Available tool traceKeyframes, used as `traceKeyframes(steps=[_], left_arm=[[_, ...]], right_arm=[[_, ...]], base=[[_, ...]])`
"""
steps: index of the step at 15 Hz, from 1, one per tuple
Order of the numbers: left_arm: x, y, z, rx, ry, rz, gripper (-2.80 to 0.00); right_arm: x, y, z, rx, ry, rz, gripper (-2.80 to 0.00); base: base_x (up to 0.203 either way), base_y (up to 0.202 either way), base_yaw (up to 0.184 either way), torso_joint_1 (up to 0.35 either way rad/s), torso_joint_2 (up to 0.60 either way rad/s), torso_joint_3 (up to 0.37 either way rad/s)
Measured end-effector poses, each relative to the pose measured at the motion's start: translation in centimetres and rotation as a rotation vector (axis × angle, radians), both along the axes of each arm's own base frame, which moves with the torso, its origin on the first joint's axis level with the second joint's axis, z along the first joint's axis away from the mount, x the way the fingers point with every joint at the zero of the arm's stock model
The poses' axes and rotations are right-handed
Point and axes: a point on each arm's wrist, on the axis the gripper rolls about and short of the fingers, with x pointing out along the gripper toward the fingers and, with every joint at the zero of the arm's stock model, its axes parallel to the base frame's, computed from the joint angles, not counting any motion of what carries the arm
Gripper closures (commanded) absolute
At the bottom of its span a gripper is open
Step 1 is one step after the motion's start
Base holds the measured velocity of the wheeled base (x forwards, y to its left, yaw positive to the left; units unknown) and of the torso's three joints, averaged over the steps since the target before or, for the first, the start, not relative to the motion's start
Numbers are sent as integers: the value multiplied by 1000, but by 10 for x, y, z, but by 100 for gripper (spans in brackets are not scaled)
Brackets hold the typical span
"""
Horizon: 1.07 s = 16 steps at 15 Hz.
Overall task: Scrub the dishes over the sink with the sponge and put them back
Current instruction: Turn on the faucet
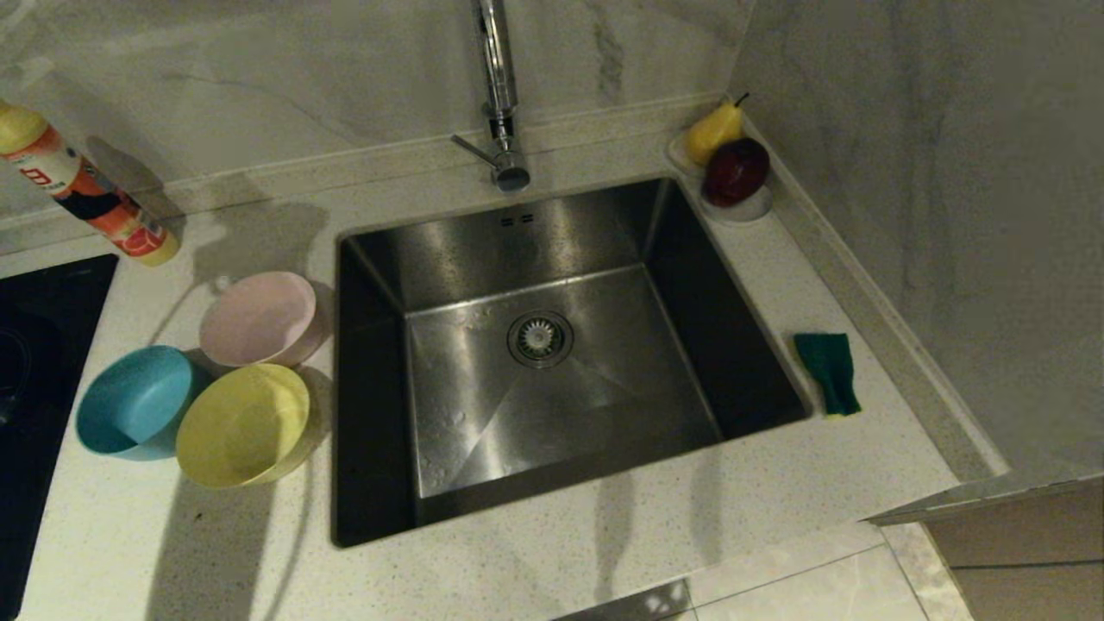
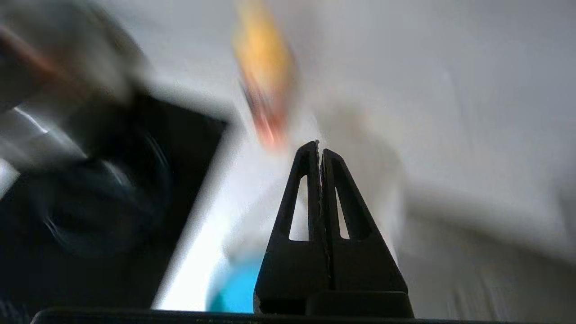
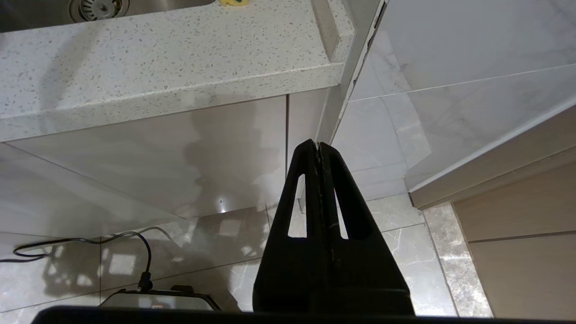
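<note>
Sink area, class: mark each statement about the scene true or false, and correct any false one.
1. The sponge lies on the counter to the right of the sink. True.
2. The yellow bowl sits inside the sink. False: it is on the counter to the sink's left, by the blue bowl and pink bowl.
3. The left gripper holds a bowl. False: it is shut on nothing.
4. The right gripper is shut, below counter level. True.
</note>
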Motion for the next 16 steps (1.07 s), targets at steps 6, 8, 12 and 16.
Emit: traceKeyframes(steps=[6, 8, 12, 16], left_arm=[[-59, -27, -66, -99, 150, -475, 0], [-63, -30, -75, -138, 163, -602, 0], [-23, -28, -79, -204, 165, -703, 0], [49, -29, -74, -284, 118, -771, 0]], right_arm=[[0, 0, 0, 1, 0, 0, 0], [0, 0, 0, 1, 0, 0, 0], [0, 0, 0, 0, 0, 0, 0], [0, 0, 0, 0, 0, 0, 0]], base=[[0, 0, 0, 0, 0, 0], [0, 0, 0, 0, 0, 0], [0, 0, 0, 0, 0, 0], [0, 0, 0, 0, 0, 0]])
